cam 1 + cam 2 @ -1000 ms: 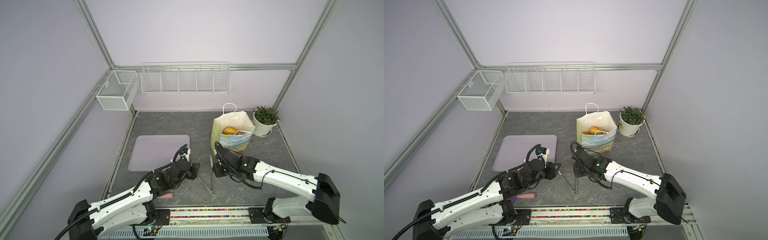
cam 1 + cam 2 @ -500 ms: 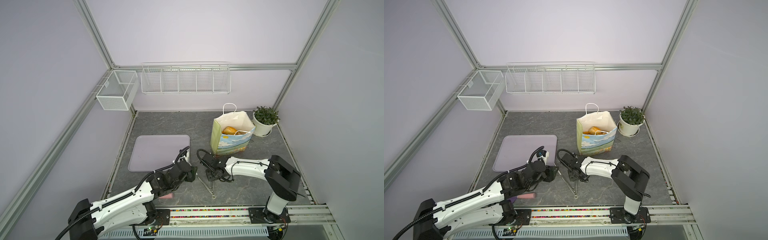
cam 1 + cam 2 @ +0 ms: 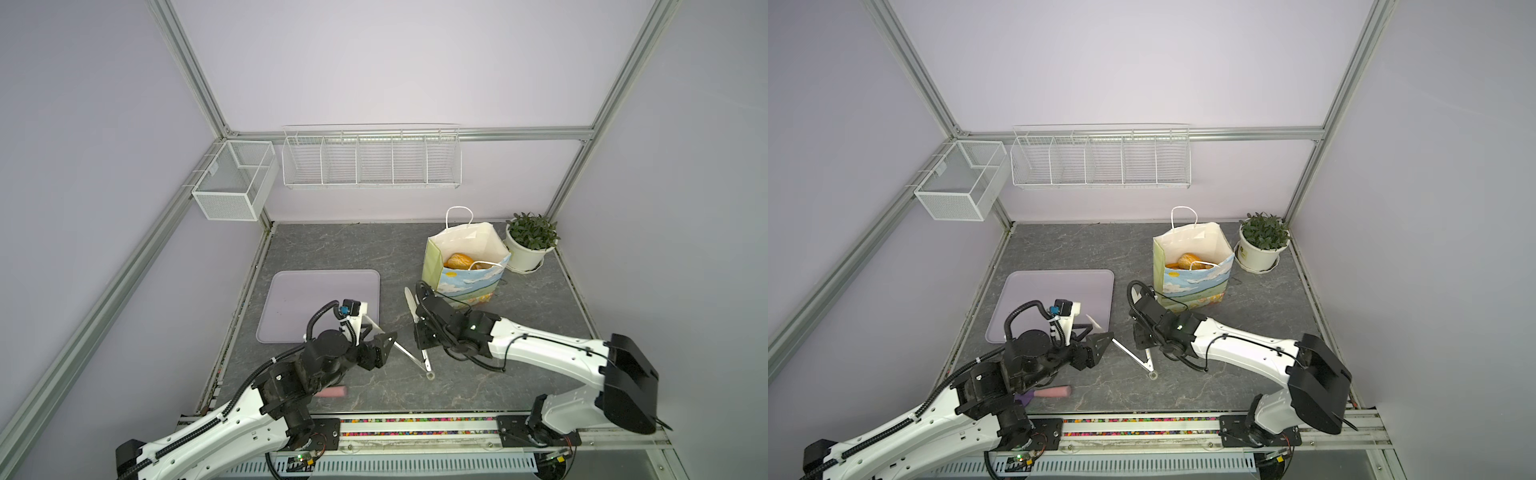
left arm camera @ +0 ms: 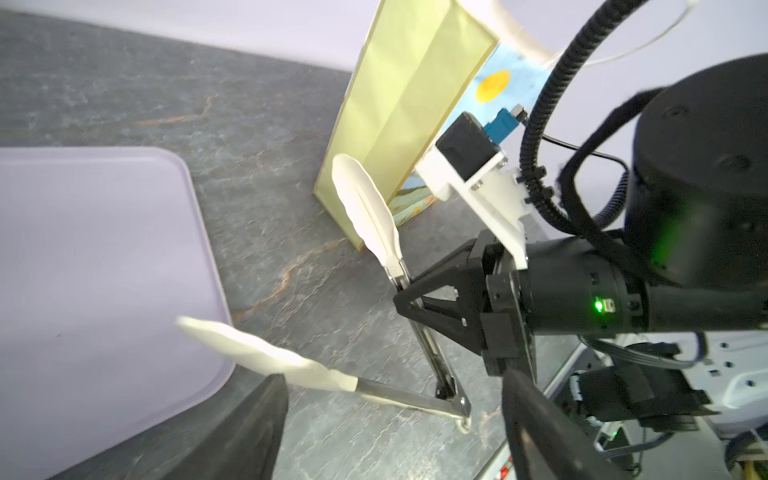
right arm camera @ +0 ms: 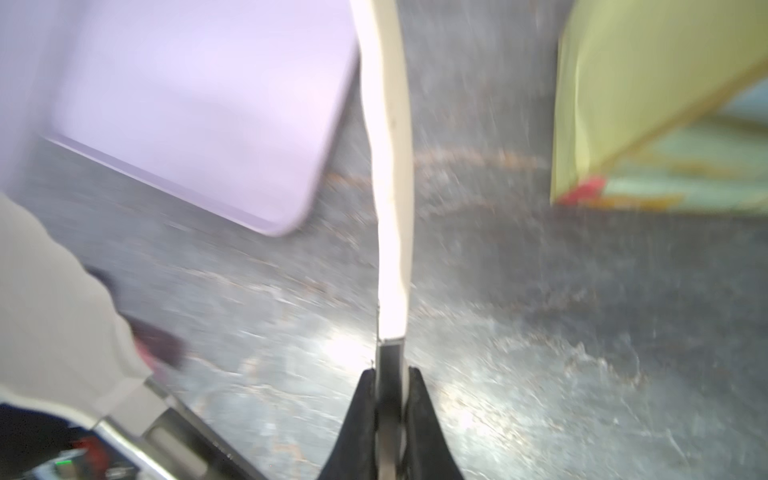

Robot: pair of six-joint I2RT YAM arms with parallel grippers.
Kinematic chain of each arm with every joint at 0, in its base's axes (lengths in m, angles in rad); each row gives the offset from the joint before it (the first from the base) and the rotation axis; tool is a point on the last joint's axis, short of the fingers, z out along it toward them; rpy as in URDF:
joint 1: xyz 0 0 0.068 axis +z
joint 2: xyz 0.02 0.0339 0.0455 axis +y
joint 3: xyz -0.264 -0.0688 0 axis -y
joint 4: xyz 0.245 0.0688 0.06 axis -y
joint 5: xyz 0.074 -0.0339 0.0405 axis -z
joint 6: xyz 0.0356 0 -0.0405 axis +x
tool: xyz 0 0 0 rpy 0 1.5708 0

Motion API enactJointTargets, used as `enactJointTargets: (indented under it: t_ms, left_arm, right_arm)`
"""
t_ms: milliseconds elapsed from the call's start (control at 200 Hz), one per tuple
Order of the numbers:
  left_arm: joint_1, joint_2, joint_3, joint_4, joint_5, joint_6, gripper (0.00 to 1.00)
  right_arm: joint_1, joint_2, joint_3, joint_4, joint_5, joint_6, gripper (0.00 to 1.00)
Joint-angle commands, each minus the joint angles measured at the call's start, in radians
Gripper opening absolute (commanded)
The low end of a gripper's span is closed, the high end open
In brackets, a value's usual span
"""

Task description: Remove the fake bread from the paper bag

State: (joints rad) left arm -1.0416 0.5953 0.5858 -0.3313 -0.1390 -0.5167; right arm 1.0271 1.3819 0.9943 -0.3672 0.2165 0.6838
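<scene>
The paper bag [image 3: 465, 286] [image 3: 1192, 286] stands upright at the back right, its pale green side [image 4: 399, 124] facing the tray. Golden fake bread [image 3: 457, 261] [image 3: 1190, 261] shows inside its open top. Metal tongs with white tips [image 3: 405, 353] [image 3: 1133, 355] are held spread in a V over the table in front of the bag. My right gripper [image 3: 424, 345] [image 5: 390, 374] is shut on one tong arm [image 5: 390, 249]. My left gripper [image 3: 376, 338] [image 4: 395, 432] is open, and the other tong arm [image 4: 399, 397] runs loose between its fingers.
A lilac tray [image 3: 299, 299] [image 3: 1038, 291] lies left of the tongs. A potted plant [image 3: 530, 241] stands right of the bag. A pink-handled tool [image 3: 332, 391] lies under my left arm. Wire baskets [image 3: 370, 158] and a mesh box [image 3: 232, 183] hang on the walls.
My right gripper has closed on one arm of the tongs. My left gripper's jaws have spread wider around the other arm. The bag and bread have not moved.
</scene>
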Motion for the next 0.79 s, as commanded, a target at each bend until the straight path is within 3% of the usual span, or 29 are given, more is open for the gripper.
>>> enactJointTargets:
  t_ms: [0,190,480,630,790]
  left_arm:
    - [0.0,-0.021,0.064,0.029,0.124,0.077,0.81]
    - [0.0,-0.021,0.096,0.095,0.281,0.121,0.81]
    - [0.012,0.036,0.115,0.114,0.288,0.109,0.85]
    - [0.061,0.052,0.118,0.157,0.35,0.071,0.85]
    - [0.161,0.059,0.063,0.341,0.545,-0.029,0.84]
  right_arm:
    - [-0.022,-0.086,-0.013,0.153,-0.006,-0.021,0.06]
    - [-0.134,-0.162,0.024,0.269,-0.17,-0.006,0.06]
    - [-0.232,-0.205,0.004,0.515,-0.478,0.018,0.06]
    - [-0.249,-0.234,-0.028,0.62,-0.567,0.031,0.06]
    - [-0.258,-0.245,-0.051,0.732,-0.641,0.062,0.06]
